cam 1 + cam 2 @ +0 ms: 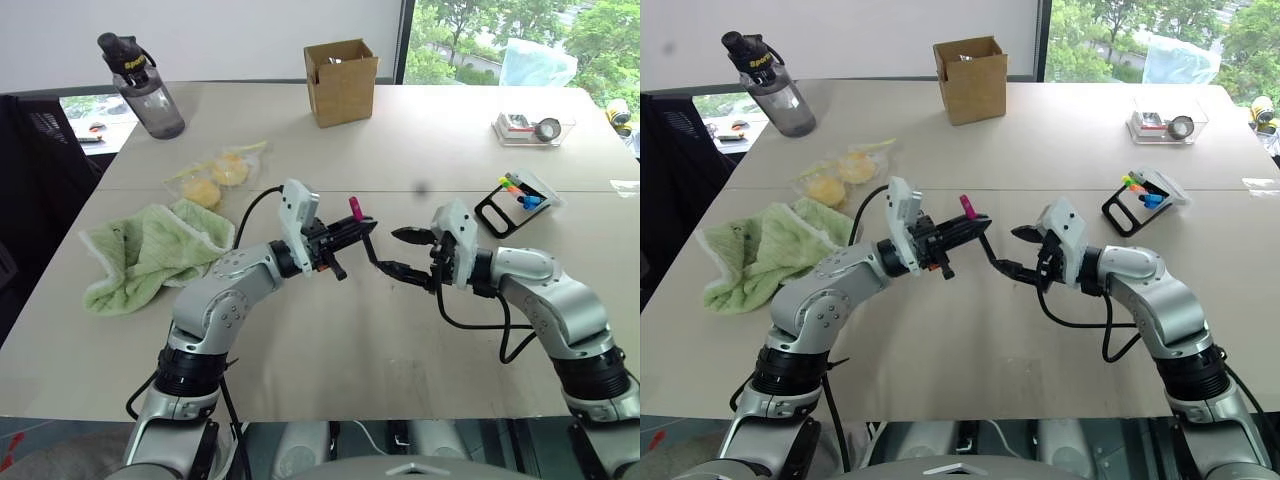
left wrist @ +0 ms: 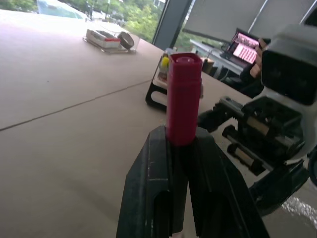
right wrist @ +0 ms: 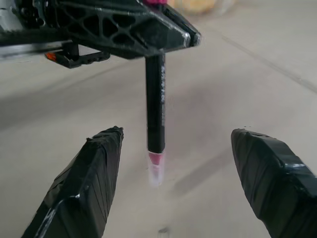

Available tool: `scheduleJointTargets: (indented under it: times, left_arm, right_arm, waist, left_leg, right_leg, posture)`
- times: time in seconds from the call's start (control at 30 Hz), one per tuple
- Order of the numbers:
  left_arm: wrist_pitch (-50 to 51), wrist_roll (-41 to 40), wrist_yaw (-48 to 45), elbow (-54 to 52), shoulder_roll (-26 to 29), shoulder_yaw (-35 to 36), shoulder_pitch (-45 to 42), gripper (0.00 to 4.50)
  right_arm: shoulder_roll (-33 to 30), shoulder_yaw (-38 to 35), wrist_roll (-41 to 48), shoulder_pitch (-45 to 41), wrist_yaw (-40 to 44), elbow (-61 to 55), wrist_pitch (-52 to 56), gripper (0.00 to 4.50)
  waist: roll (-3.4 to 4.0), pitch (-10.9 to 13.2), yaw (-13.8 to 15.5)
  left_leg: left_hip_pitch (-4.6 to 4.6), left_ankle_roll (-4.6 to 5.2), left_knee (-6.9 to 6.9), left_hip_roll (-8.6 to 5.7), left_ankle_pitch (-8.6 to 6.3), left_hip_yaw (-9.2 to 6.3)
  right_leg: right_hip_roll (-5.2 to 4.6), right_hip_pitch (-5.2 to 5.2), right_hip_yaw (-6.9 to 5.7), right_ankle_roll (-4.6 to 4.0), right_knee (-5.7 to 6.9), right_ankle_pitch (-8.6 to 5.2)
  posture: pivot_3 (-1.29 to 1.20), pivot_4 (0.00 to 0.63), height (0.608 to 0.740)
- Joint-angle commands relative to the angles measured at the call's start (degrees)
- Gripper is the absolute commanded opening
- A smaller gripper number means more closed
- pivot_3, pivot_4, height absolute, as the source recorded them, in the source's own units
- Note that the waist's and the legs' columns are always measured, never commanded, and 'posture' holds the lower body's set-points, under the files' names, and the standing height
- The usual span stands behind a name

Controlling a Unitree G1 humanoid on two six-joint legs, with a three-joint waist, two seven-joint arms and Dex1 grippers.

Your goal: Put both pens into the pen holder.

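**Pink pen pinched in left gripper, right gripper spread beside it**

Left eye view: at frame centre the left gripper (image 1: 362, 236) has its fingers pressed together on the pink pen (image 1: 358, 212), whose pink cap sticks up above the fingers while the black body hangs below them. Just right of it the right gripper (image 1: 400, 252) faces it with fingers spread and nothing between them. The pen holder (image 1: 512, 203) sits on the table (image 1: 350, 330) at right of centre, well apart from both grippers, with coloured marker ends showing in it. A green cloth (image 1: 150, 250) lies at left, a bag of yellow items (image 1: 215, 175) above it, a bottle (image 1: 145, 88) at upper left, a cardboard box (image 1: 341, 80) at top centre and a clear tray (image 1: 532, 128) at upper right.

Right eye view: the same layout, with the pen's pink cap (image 1: 967, 207) above the left fingers and the holder (image 1: 1140, 200) at right.

Left wrist view: the pink cap (image 2: 183, 99) rises upright from between the two black fingers (image 2: 148, 193), clamped at its base. The right gripper (image 2: 267, 148) fills the right side of the frame; the holder (image 2: 161, 91) stands behind the cap and the tray (image 2: 110, 39) lies at upper left.

Right wrist view: the pen body (image 3: 155, 104) hangs down from the left gripper (image 3: 129, 27) at the top of the frame, ending in a pink tip, over the table. The right fingers (image 3: 81, 188) stand wide on either side of it, not touching it.
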Motion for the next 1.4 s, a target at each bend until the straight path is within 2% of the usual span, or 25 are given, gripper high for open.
scheduleJointTargets:
  times: [0.03,0.2,0.23,0.33,0.4,0.5,0.63,0.73,0.77,0.8,0.93,0.97,1.13,1.4]
  left_arm:
    - [-0.5,2.2,-1.6,-3.5,1.0,-1.2,-2.8,0.0]
    - [3.8,0.9,0.1,-7.6,0.5,-1.3,-4.9,0.0]
    - [4.4,0.8,-0.2,-7.8,0.7,-1.4,-5.3,0.0]
    - [4.7,2.1,-2.0,-6.5,1.4,-2.2,-5.8,0.0]
    - [4.1,2.7,-2.8,-5.2,1.3,-2.5,-6.1,0.0]
    - [3.5,3.4,-3.7,-3.7,0.9,-2.5,-6.2,0.0]
    - [2.8,3.9,-4.4,-2.4,0.7,-2.2,-6.3,0.0]
    - [2.9,-0.1,-5.8,-2.9,-0.7,0.4,-5.9,0.0]
    - [3.2,-1.6,-5.9,-3.2,-1.3,1.4,-5.9,0.98]
    - [3.8,-2.3,-5.7,-3.6,-1.4,2.2,-6.2,1.25]
    - [3.9,-2.7,-3.0,-4.9,-2.0,4.5,-5.9,3.28]
    - [4.3,-3.3,-3.1,-5.4,-1.7,5.0,-5.7,3.6]
    - [3.5,-2.6,-1.9,-5.7,-0.5,7.4,-5.9,3.6]
    - [2.7,0.6,-0.7,-7.0,0.2,5.0,-6.9,3.6]
  right_arm:
    - [3.3,-2.5,4.7,-3.4,-4.9,-2.6,8.5,3.7]
    - [4.2,-0.7,5.0,-4.6,-7.6,-3.2,12.6,3.7]
    - [4.5,-0.7,5.0,-4.7,-7.9,-3.2,12.6,3.47]
    - [4.6,-1.0,4.9,-5.0,-8.6,-3.6,12.3,2.49]
    - [4.4,-1.4,5.0,-5.3,-8.9,-3.7,12.1,1.28]
    - [4.0,-1.7,5.1,-5.4,-9.1,-4.0,11.8,0.08]
    - [3.6,-1.6,4.5,-5.5,-9.4,-4.6,10.2,0.08]
    - [3.1,-0.9,2.8,-5.5,-8.5,-4.7,5.8,0.08]
    - [3.2,-0.8,2.5,-5.4,-8.3,-4.6,4.9,0.08]
    - [2.8,-0.5,1.3,-5.3,-8.0,-4.2,2.6,0.08]
    - [2.1,-1.0,-4.3,-5.2,-8.3,0.0,-8.0,0.08]
    - [1.8,-1.6,-5.5,-5.4,-8.5,1.5,-10.2,0.08]
    - [-2.8,-4.7,-14.4,-6.0,-7.0,10.4,-30.8,0.08]
    - [-13.1,-11.7,-25.0,-7.0,-9.8,22.5,-51.4,0.08]
  waist:
    - [0.0,0.0,0.0]
    - [0.0,0.0,0.1]
    - [0.0,0.0,0.1]
    - [0.0,0.0,0.0]
    - [0.0,0.0,0.0]
    - [0.0,0.0,0.0]
    - [0.0,0.0,0.0]
    - [0.0,0.0,0.0]
    - [0.0,0.0,0.0]
    - [0.0,0.0,0.0]
    - [0.0,0.0,0.0]
    - [0.0,0.0,0.0]
    - [-0.01,0.0,0.1]
    - [-0.02,0.0,0.1]
  left_leg:
    - [0.0,0.02,0.0,0.0,-0.01,0.0]
    - [-0.06,0.03,0.0,-0.01,-0.02,-0.03]
    - [-0.08,0.03,0.0,-0.01,-0.02,-0.03]
    - [-0.1,0.03,0.0,-0.03,-0.02,-0.03]
    - [-0.07,0.04,-0.01,-0.02,-0.02,-0.03]
    - [-0.07,0.11,0.0,-0.02,-0.06,-0.05]
    - [-0.07,0.1,0.0,-0.02,-0.05,-0.05]
    - [-0.08,0.1,0.0,-0.02,-0.05,-0.05]
    - [-0.08,0.09,-0.01,-0.02,-0.05,-0.05]
    - [-0.09,0.1,0.0,-0.02,-0.05,-0.05]
    - [-0.08,0.09,0.0,-0.02,-0.05,-0.05]
    - [-0.08,0.08,0.0,-0.02,-0.05,-0.05]
    - [-0.09,0.0,0.0,-0.04,0.0,-0.02]
    - [-0.12,-0.03,-0.01,-0.04,0.02,0.04]
  right_leg:
    - [-0.01,0.0,0.0,0.0,0.0,0.0]
    - [-0.04,-0.01,-0.02,0.01,-0.06,0.0]
    - [-0.04,-0.01,-0.03,0.01,-0.09,0.0]
    - [-0.02,-0.02,-0.03,0.02,-0.11,0.01]
    - [0.05,-0.02,-0.03,0.02,-0.08,0.0]
    - [0.11,-0.03,-0.05,0.02,-0.05,0.0]
    - [0.11,-0.03,-0.05,0.02,-0.05,0.0]
    - [0.11,-0.03,-0.05,0.02,-0.06,0.0]
    - [0.11,-0.04,-0.05,0.03,-0.06,0.0]
    - [0.11,-0.05,-0.05,0.03,-0.06,0.0]
    - [0.11,-0.04,-0.05,0.03,-0.07,0.0]
    - [0.13,-0.04,-0.05,0.03,-0.06,0.0]
    - [0.16,-0.04,-0.05,0.03,-0.06,0.0]
    - [0.12,-0.04,-0.03,0.04,-0.16,0.0]
  posture:
    - [0.0,0.15,0.736]
    - [0.0,0.15,0.736]
    - [0.0,0.15,0.736]
    - [0.0,0.15,0.736]
    - [0.0,0.15,0.736]
    - [0.0,0.15,0.736]
    - [0.0,0.15,0.736]
    - [0.0,0.15,0.736]
    - [0.0,0.15,0.736]
    - [0.0,0.15,0.736]
    - [0.0,0.15,0.736]
    - [0.0,0.15,0.736]
    - [0.0,0.15,0.736]
    - [0.0,0.15,0.736]
